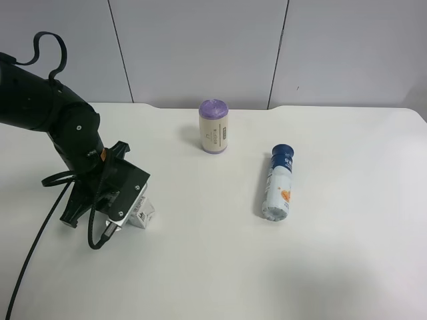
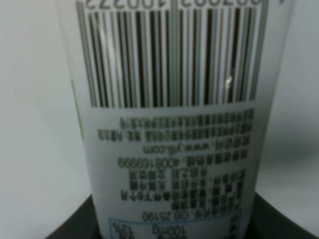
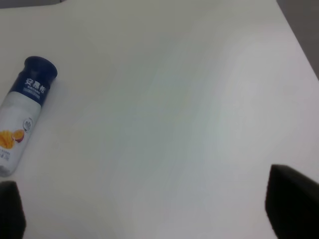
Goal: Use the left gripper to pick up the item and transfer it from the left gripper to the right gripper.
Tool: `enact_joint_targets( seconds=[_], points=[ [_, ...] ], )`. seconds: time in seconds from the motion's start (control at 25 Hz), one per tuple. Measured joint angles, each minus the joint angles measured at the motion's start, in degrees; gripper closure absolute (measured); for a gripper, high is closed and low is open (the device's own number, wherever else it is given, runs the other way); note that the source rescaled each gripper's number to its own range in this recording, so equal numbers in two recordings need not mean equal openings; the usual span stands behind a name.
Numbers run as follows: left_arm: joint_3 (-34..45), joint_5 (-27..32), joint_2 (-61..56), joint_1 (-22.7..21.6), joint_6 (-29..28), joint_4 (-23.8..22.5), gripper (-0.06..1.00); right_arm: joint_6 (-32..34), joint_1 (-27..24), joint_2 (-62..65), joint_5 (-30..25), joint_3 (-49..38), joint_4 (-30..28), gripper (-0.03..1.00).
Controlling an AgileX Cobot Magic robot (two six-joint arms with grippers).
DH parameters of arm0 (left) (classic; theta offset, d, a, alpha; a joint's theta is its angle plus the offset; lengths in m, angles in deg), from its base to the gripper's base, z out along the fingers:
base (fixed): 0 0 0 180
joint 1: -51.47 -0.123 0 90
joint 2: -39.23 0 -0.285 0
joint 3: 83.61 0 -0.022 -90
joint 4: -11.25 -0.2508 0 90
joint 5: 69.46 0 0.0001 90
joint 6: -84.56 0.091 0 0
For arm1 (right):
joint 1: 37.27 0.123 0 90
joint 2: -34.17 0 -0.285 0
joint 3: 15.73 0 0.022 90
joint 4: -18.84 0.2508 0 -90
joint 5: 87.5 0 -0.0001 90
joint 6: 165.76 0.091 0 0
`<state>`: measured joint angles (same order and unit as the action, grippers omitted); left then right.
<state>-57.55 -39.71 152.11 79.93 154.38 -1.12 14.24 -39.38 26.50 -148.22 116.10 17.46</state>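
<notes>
The item, a small white carton [image 1: 144,217] with a barcode, lies on its side on the white table at the exterior high view's left. It fills the left wrist view [image 2: 174,124], barcode side facing the camera. My left gripper [image 1: 133,211] is down at the table with its dark fingers [image 2: 75,224] against both sides of the carton, shut on it. The carton's underside looks level with the table. My right gripper [image 3: 149,214] is open and empty above bare table, its black fingertips [image 3: 291,199] far apart. The right arm is out of the exterior high view.
A blue-capped white bottle [image 1: 279,183] lies on its side right of centre; it also shows in the right wrist view [image 3: 22,114]. A purple-topped cream cylinder [image 1: 214,127] stands upright at the back centre. A loose black cable [image 1: 33,253] hangs from the left arm.
</notes>
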Motion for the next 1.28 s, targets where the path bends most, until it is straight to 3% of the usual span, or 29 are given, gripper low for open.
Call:
enact_joint_targets(
  seconds=[0.4, 0.72, 1.12, 1.28],
  points=[
    [0.1, 1.3, -9.5, 0.0, -3.7, 12.9, 0.94, 0.0, 0.0, 0.0, 0.0, 0.0, 0.0, 0.04],
    [0.1, 13.0, -20.5, 0.9, -10.9, 17.5, 0.94, 0.0, 0.0, 0.0, 0.0, 0.0, 0.0, 0.04],
    [-4.9, 31.0, -24.7, 9.9, -27.8, 18.4, 0.94, 0.0, 0.0, 0.0, 0.0, 0.0, 0.0, 0.04],
    [-6.6, 35.0, -24.7, 10.7, -31.6, 22.9, 0.94, 0.0, 0.0, 0.0, 0.0, 0.0, 0.0, 0.04]
  ],
)
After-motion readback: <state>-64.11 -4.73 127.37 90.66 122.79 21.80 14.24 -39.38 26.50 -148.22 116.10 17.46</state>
